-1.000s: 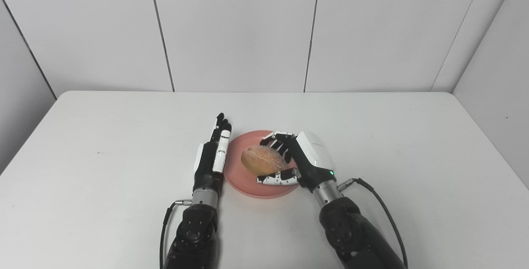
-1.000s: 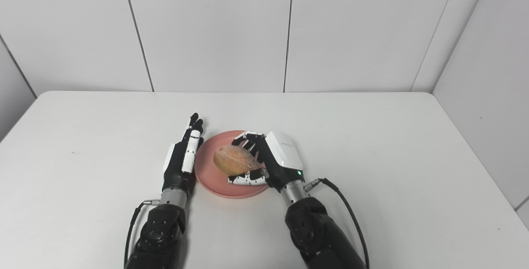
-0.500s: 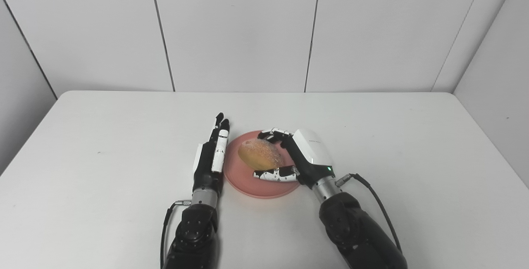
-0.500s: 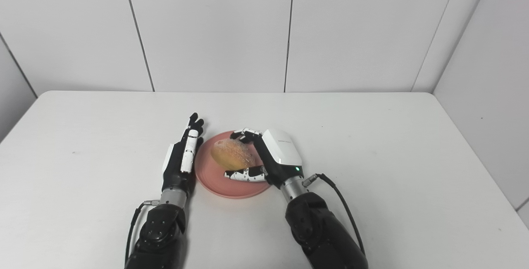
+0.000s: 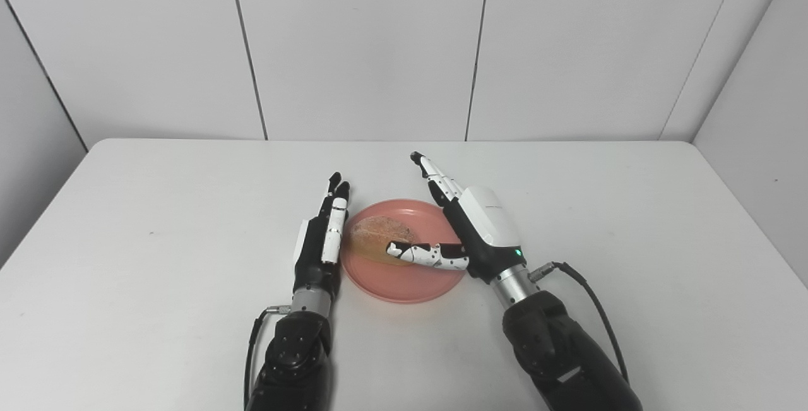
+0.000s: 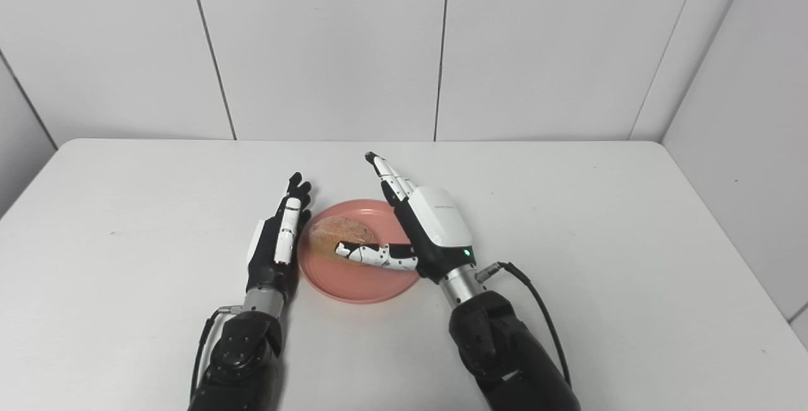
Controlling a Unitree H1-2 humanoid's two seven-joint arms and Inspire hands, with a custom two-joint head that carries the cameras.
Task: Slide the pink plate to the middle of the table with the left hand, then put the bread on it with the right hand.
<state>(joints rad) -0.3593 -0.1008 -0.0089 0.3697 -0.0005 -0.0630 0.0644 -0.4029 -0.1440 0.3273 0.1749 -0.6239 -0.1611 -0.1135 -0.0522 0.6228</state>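
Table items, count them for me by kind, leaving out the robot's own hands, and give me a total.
Plates: 1, the pink plate, beside the open left hand.
Bread: 1, the bread, lying on the plate's left part with the open right hand over it.
Total: 2

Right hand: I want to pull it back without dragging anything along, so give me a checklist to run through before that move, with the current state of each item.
1. Bread lying on the pink plate: ok.
2. Right hand open, its fingers straight and clear of the bread: ok.
3. Right thumb clear of the bread: cannot tell; it crosses the loaf's near edge in both views.
4. Left hand open, flat along the plate's left rim, holding nothing: ok.
5. Plate near the middle of the table: ok.
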